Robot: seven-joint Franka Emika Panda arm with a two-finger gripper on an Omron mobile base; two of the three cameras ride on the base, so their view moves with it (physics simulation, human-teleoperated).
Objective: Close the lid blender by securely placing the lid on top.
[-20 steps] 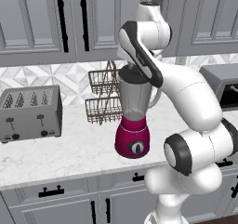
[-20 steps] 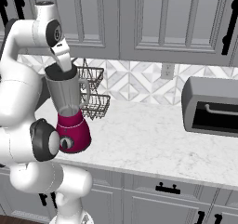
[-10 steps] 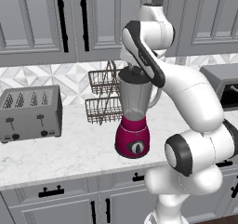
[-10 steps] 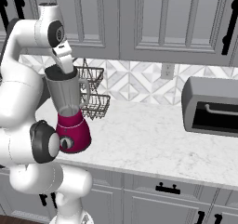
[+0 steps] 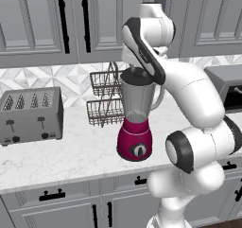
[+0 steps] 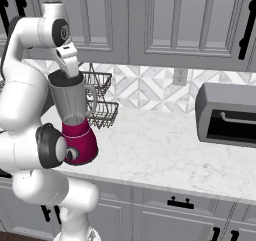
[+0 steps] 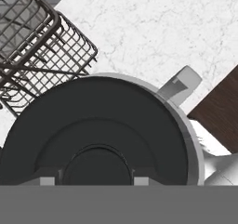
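Black lid sits on blender, under open hand.

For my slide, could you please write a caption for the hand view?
Seen from above, the black lid sits on the blender jar's rim, beside a wire basket on marble counter.

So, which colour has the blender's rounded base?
Magenta-red base with a black dial, clearest in left base view.
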